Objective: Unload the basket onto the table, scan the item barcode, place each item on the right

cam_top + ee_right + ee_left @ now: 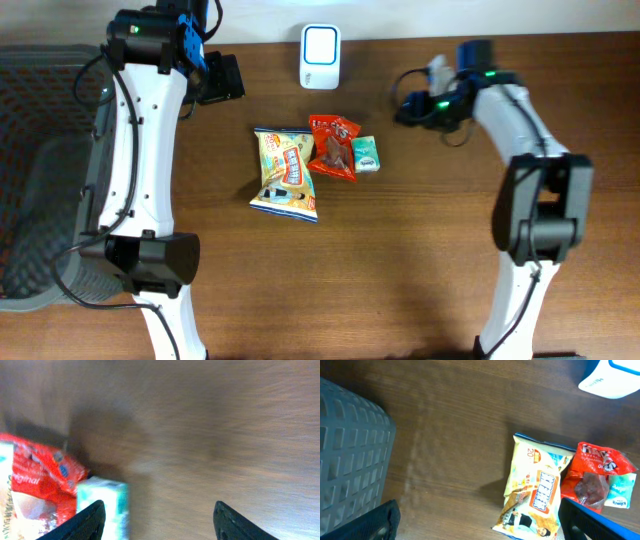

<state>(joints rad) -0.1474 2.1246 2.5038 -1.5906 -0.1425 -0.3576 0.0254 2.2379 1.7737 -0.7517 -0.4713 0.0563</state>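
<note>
**Both claws open and empty, three packs mid-tabletop**

Surface: dark brown wood-grain tabletop (420, 260), with a pale strip along the far edge (wall or backing, can't tell). Grey mesh basket (40, 170) sits off my left side, cut off by the frame.

My left claw (477, 510) is spread wide with nothing in it, hovering near the far left of the tabletop. My right claw (159, 510) has its fingers apart and nothing between them, hovering over bare wood just right of the packs.

Items sit in a cluster at centre. The yellow snack bag (285, 172) is overlapped at its right edge by the red snack pack (335, 147), and the mint tissue pack (366, 153) touches the red one's right side. The white scanner (320, 57) stands at the far edge, apart from them.

Writing: "20" in the yellow bag's top corner. The red pack shows "iginal" in white (the word is cut off). The blue print on the mint pack is too small to read.

The right wrist view is motion-blurred. The left wrist view shows only a corner of the scanner.
</note>
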